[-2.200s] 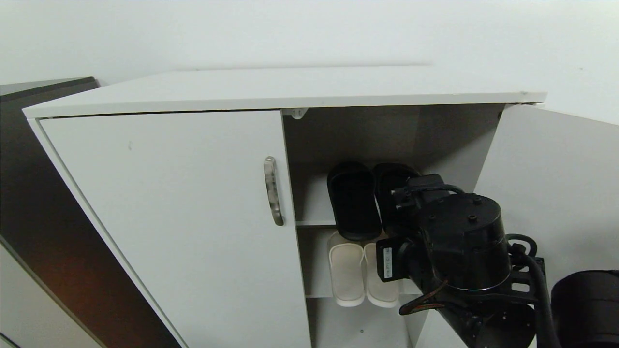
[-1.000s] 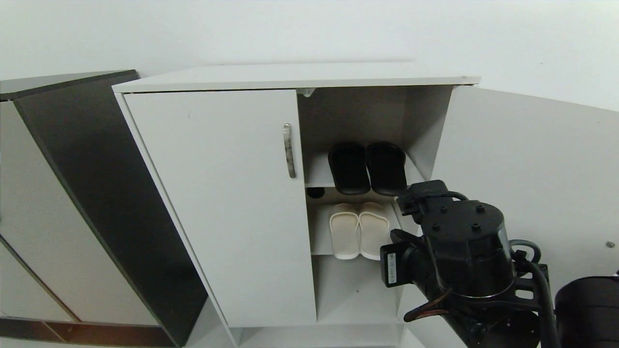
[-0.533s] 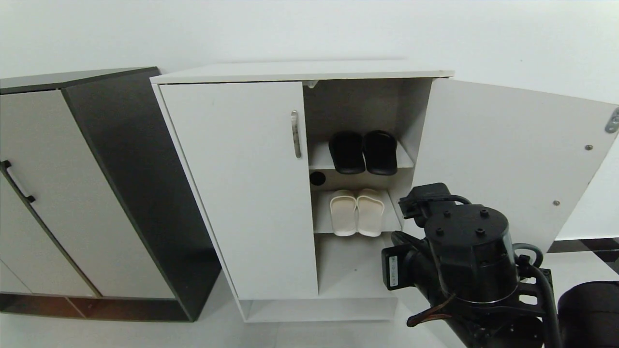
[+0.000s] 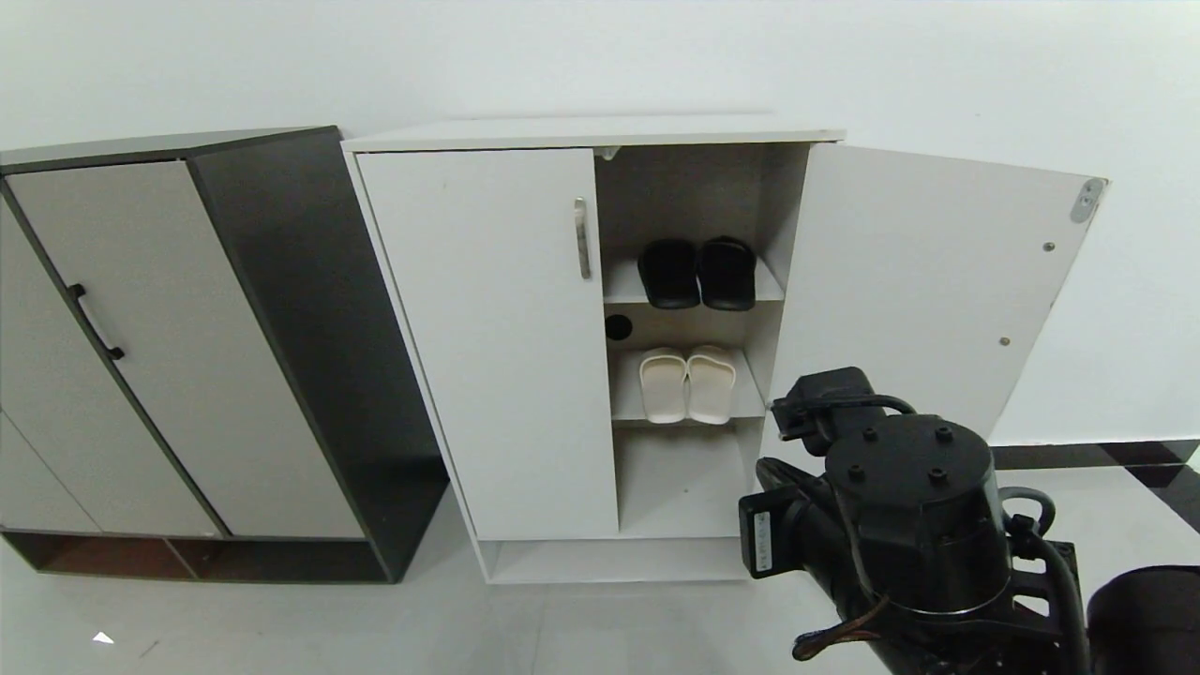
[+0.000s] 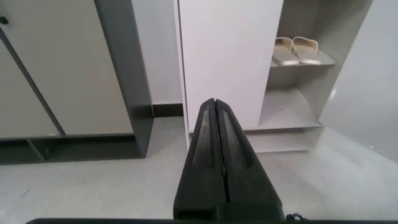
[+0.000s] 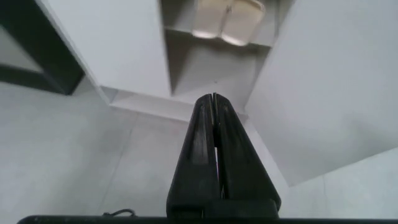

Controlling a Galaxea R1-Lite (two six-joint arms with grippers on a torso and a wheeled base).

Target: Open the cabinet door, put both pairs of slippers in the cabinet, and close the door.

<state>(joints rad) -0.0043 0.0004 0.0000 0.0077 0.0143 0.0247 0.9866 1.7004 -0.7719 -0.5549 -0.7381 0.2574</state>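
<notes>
- Grey glossy floor (image 4: 281,628) and a plain white wall (image 4: 600,56) surround the white cabinet (image 4: 591,133). A dark-sided cabinet (image 4: 281,309) stands just beside it.
- The white cabinet's left door (image 4: 487,328) is closed, and its right door (image 4: 919,281), a flat matte panel, is swung wide open.
- Black slippers (image 4: 698,272) sit side by side on the cabinet's upper shelf, with cream slippers (image 4: 687,384) on the shelf below. Both pairs are smooth moulded slides.
- Left gripper (image 5: 215,104) and right gripper (image 6: 214,99) have black tapered fingers pressed together on nothing. Both hang over the floor in front of the cabinet, well apart from the slippers.

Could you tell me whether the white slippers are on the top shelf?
No, the white slippers sit on the shelf below the black slippers.
</notes>
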